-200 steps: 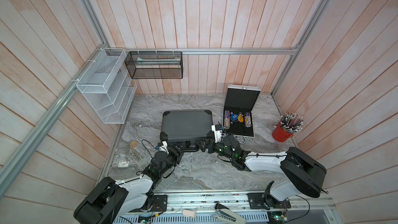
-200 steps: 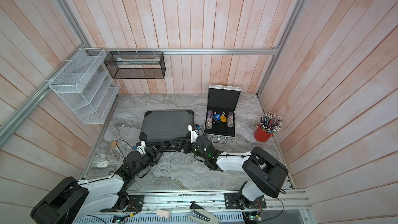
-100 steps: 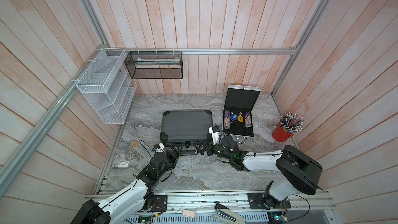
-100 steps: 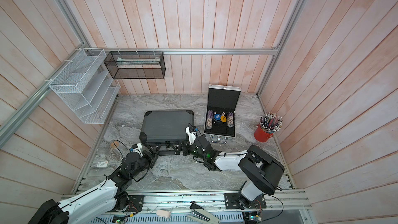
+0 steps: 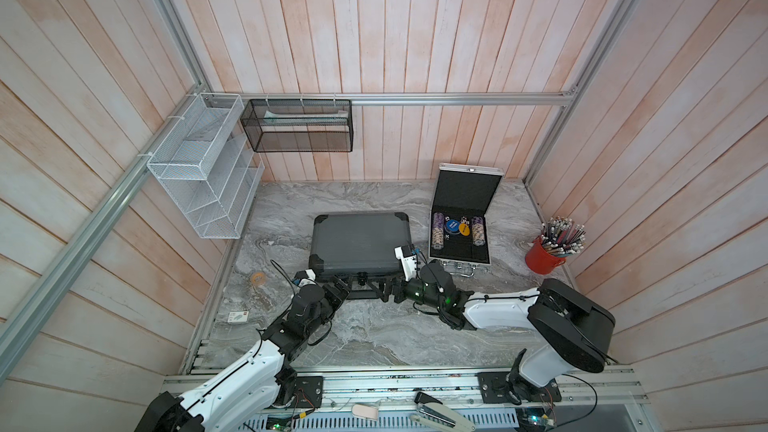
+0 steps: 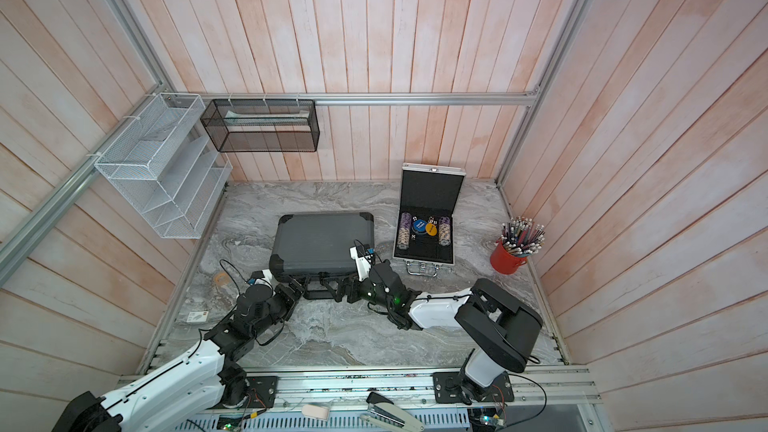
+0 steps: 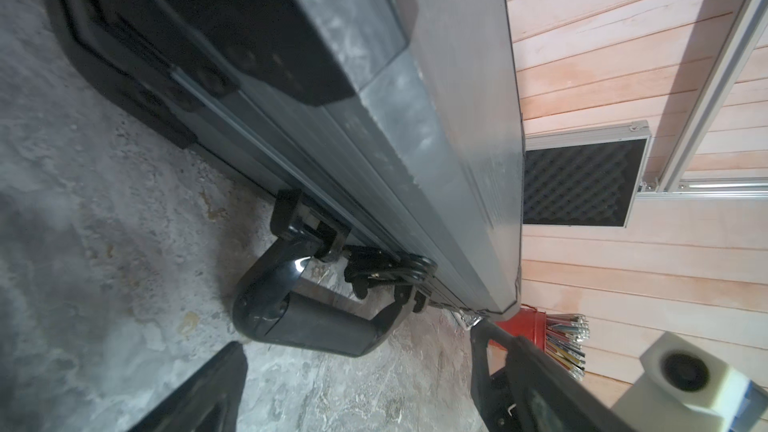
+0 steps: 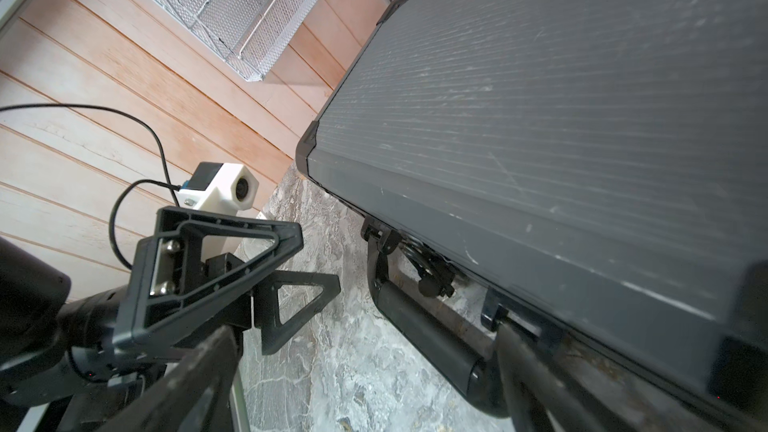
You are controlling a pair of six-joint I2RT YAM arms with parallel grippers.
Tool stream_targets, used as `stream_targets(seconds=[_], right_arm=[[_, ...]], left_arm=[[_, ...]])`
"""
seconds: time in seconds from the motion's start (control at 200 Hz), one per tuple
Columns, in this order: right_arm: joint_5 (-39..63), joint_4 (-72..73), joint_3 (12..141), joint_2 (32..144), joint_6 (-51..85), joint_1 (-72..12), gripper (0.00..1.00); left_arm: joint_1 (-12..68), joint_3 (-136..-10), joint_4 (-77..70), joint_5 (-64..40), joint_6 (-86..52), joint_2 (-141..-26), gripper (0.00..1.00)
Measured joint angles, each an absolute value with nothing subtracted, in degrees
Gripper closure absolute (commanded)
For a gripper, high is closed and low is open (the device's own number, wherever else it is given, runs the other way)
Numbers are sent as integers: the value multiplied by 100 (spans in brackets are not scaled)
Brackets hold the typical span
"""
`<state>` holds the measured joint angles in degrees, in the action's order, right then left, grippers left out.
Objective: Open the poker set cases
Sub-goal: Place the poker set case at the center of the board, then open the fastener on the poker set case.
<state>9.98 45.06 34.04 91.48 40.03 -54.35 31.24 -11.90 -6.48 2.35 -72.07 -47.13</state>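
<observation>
The larger dark grey poker set case [image 5: 359, 245] [image 6: 322, 243] lies shut in the middle of the table, its black handle [image 5: 363, 290] facing me. My left gripper [image 5: 338, 286] is open at the handle's left end. My right gripper [image 5: 386, 286] is open at the handle's right end. In the left wrist view the handle [image 7: 307, 326] lies flat just beyond my open left gripper [image 7: 357, 363], which holds nothing. The right wrist view shows my right gripper [image 8: 361, 367] open, one finger [image 8: 523, 367] against the case front [image 8: 540, 263]. The smaller silver case [image 5: 461, 218] stands open, with chips inside.
A red cup of pencils [image 5: 544, 257] stands at the right wall. A white wire rack [image 5: 199, 172] and a black mesh basket [image 5: 299, 126] hang on the walls. A tape roll [image 5: 258, 279] and a card [image 5: 237, 317] lie left of my left arm.
My left gripper has opened wider and has barely moved from its place at the handle. My right gripper has slid a little left along the case front. The grey case stays shut.
</observation>
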Motion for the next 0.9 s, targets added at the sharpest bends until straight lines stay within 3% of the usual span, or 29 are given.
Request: stream_targets(seconds=[0.29,0.9], right_arm=[[993,4257,3865,9467,3573,-5697,2],[644,3594,4508,10125,2836,-5902,2]], left_arm=[[2335,-1660,49,309,-6340,-4661,0],[1542,-1966,364,215,-5035,-5221,0]])
